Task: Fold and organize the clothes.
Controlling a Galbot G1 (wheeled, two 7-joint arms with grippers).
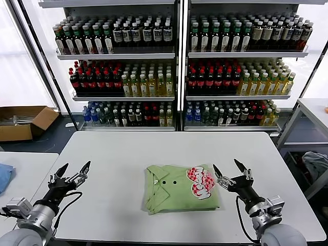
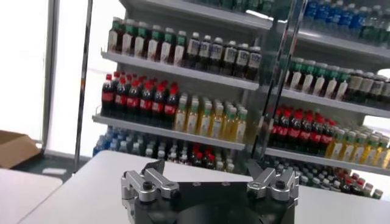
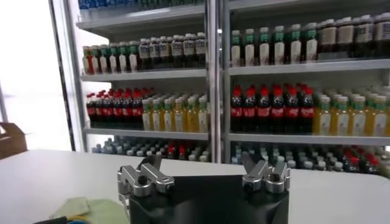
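While our two arms are held well above the white table (image 1: 154,148), our left gripper (image 1: 75,169) sits with its two dark fingers spread wide and nothing between them. Our right gripper (image 1: 229,169) is the same, fingers apart and holding nothing. Between our grippers lies the green polo shirt (image 1: 174,192), folded into a neat flat block on the table. It is just beside our right gripper, on that gripper's inner side, and its edge lies well below the fingers, and we see no touch. From our left gripper the shirt is well apart, across a bare stretch of table toward our right. The red-and-white checkered picture (image 1: 201,183) sits on the shirt's end nearest our right gripper, and the collar with small dark buttons (image 1: 163,183) faces our left gripper's side. In the right wrist view a bit of the green shirt (image 3: 85,210) peeks out beside our open fingers (image 3: 145,176). In the left wrist view we see our spread fingers (image 2: 149,182) over the table, the bottle shelves and part of the cardboard box. Beyond both grippers stand shelves of drink bottles (image 1: 174,66). Off past our left gripper sits a cardboard box (image 1: 23,122) on the floor.
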